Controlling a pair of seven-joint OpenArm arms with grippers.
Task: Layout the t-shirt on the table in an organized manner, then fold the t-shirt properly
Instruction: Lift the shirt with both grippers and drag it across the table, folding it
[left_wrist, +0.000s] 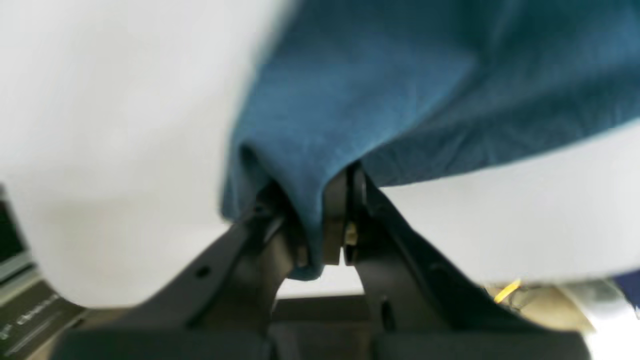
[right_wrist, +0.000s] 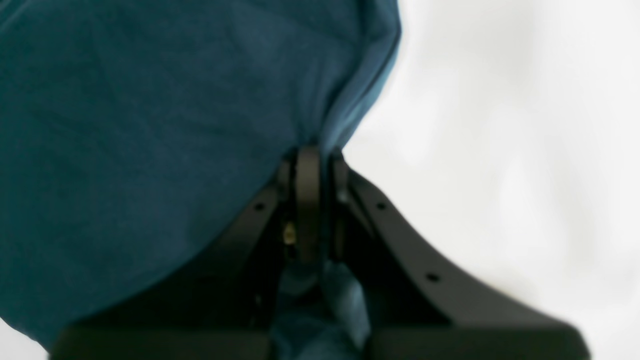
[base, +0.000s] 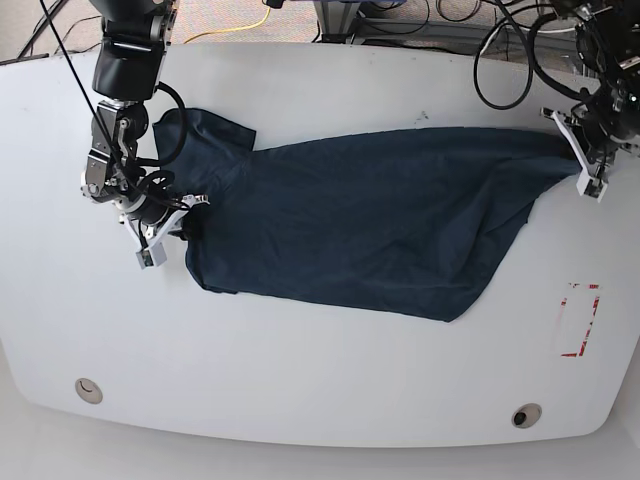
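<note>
We are looking down at the table (base: 320, 400), which is big and white. The t-shirt (base: 380, 225) is lying on it, stretched out long from one side to the other. It is dark blue-green and has many soft wrinkles.

In the base view we are seeing our right gripper (base: 168, 222) on the left side of the picture. It is pinching the edge of the t-shirt there, near a sleeve that is lying flat on the table. In the right wrist view the right gripper (right_wrist: 316, 165) is squeezing tight on a fold of cloth, and a little bit of cloth is poking out below the black fingers (right_wrist: 307, 200).

Our left gripper (base: 580, 150) is on the right side of the base view. It is holding the far corner of the t-shirt, and the cloth is getting thin and pointy where it is being gripped. In the left wrist view the left gripper (left_wrist: 332, 220) is pressed together on a bunch of cloth, and the t-shirt (left_wrist: 400, 85) is spreading away over the white table (left_wrist: 100, 125).

A red dashed box mark (base: 578, 320) is sitting near the right edge of the table, apart from the t-shirt. Two round holes (base: 88, 389) are sitting near the front edge. Black cables (base: 520, 50) are lying behind the table.
</note>
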